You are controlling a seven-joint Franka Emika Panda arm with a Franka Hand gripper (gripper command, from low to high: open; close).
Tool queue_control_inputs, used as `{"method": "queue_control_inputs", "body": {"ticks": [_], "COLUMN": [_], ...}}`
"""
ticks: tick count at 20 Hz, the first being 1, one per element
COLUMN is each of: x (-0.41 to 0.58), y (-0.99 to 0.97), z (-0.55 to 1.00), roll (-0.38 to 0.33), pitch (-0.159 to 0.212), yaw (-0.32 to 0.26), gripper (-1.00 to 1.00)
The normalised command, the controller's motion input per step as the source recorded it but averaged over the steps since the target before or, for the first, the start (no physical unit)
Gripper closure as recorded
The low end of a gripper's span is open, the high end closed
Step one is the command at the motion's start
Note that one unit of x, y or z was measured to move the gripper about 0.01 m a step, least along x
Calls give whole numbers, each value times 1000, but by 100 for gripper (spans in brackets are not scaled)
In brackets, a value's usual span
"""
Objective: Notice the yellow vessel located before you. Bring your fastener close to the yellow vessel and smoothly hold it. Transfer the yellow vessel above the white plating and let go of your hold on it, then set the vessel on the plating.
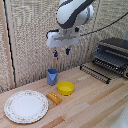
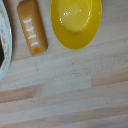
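Observation:
The yellow bowl [image 1: 65, 88] sits upright and empty on the wooden table [image 1: 90, 102], near the middle. It also shows in the wrist view [image 2: 76, 21]. The white plate [image 1: 26, 106] with a brownish patterned rim lies flat at the exterior view's left front; only its edge [image 2: 4, 50] shows in the wrist view. My gripper [image 1: 61, 51] hangs high above the table, over the blue cup and the bowl, fingers pointing down with a gap between them and nothing held. The fingers do not show in the wrist view.
A blue cup [image 1: 52, 76] stands just behind the bowl to the exterior view's left. A small orange-yellow block [image 1: 53, 98] lies between bowl and plate, also in the wrist view [image 2: 32, 26]. A toaster oven [image 1: 113, 55] with its door down stands at the back right.

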Motion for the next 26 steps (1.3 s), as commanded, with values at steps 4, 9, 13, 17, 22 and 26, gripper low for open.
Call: {"method": "queue_control_inputs", "body": {"ticks": [4,9,13,17,22,26], "x": [-335,-327,-98,13,17,2], "y": [-531,-505,-261,-152,-147,-279], "z": [-444,-503,-469,-521,-525,-528], "roll": [17,2,0,-2,-12,-7], "pitch": [69,82,52,26,33,17], "yaw": [-34,-29,-3,14,25,68], "gripper": [-100,-100,-100,-100,-100,-100]}}
